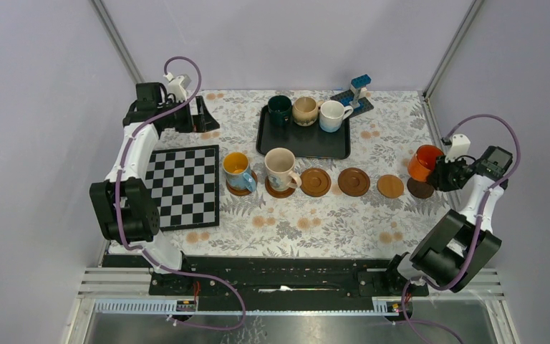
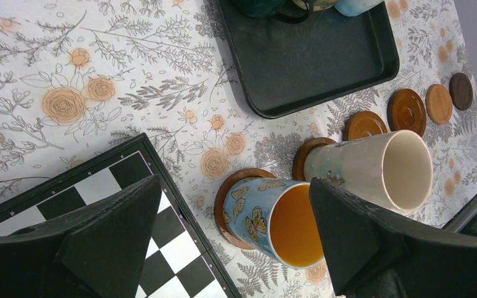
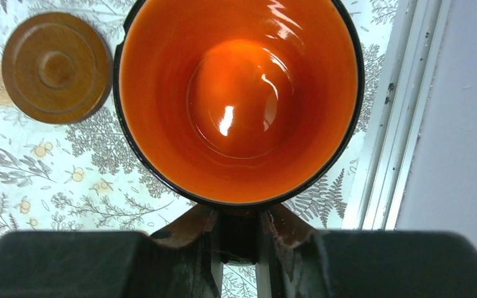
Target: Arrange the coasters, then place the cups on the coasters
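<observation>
Four coasters (image 1: 354,182) bare — the dark end coaster (image 1: 420,188) lies just nearside of the orange cup (image 1: 425,162).
Right gripper (image 1: 442,173) clamped on its handle; left gripper (image 2: 234,182) spread wide.

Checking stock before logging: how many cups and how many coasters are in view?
Coasters: 6
Cups: 6, three on the tray, two on coasters, the orange cup in the right gripper
Total: 12

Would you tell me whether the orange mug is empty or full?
Empty. The right wrist view looks straight into the orange mug and shows only its bare, glossy bottom with light reflections, no contents.
</observation>
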You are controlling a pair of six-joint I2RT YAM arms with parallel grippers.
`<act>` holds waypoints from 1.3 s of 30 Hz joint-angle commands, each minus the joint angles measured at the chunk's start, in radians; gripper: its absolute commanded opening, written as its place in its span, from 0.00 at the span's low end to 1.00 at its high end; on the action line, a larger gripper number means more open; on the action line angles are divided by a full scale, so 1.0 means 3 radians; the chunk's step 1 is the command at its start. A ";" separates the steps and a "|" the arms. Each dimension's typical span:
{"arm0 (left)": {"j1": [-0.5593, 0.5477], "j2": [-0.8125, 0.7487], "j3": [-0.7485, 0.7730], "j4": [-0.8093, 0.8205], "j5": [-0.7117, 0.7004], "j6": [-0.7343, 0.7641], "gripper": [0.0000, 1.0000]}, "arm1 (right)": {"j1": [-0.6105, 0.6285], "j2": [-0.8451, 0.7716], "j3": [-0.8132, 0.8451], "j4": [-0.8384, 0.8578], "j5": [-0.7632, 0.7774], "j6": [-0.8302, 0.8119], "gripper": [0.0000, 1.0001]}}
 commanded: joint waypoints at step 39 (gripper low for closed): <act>-0.0002 -0.0334 -0.0603 0.0636 0.0060 -0.0466 0.99 | -0.0258 0.0709 -0.0320 0.0748 0.0137 -0.0614 0.00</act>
